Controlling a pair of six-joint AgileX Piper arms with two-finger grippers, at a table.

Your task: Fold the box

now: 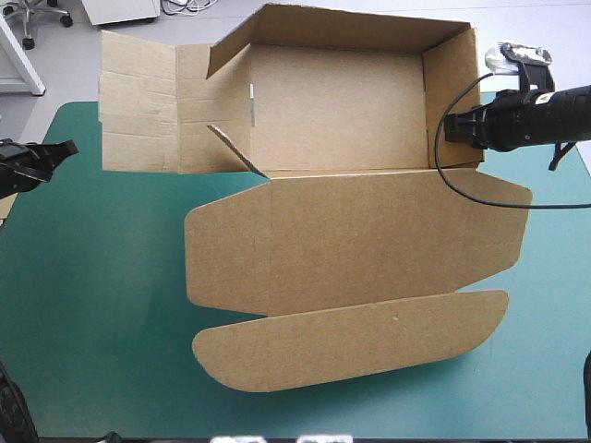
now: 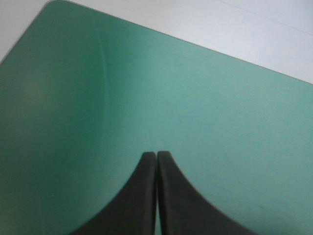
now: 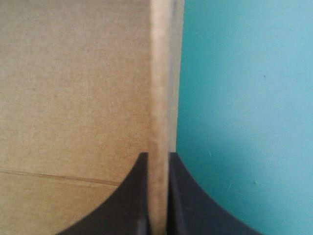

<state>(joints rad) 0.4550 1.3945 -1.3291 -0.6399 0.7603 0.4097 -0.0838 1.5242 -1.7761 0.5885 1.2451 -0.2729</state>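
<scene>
Count: one brown box [image 1: 351,231], one teal-green cover [image 1: 92,305], two claws, both mine.

Box state: it is partly formed and sits toward the table's far edge. The far wall [image 1: 332,23] and the right wall [image 1: 452,92] stand raised. The left panel [image 1: 138,101] is spread outward toward the table's left. The lid [image 1: 360,242] lies flat on the cover toward the near edge, and its rounded tuck flap [image 1: 351,349] lies flat beyond it, nearest to me.

Right claw [image 1: 450,129]: clenched on the box. Its two black fingers pinch the right wall, with the board's cut edge running straight up between them. In the right wrist view the wall's brown face lies to one side of the fingers and bare cover to the other.

Left claw [image 2: 156,154]: clenched on nothing. Its fingers meet in one pointed arch over bare cover. It is near the table's left edge, well apart from the box; the left panel is the part of the box nearest to it.
</scene>
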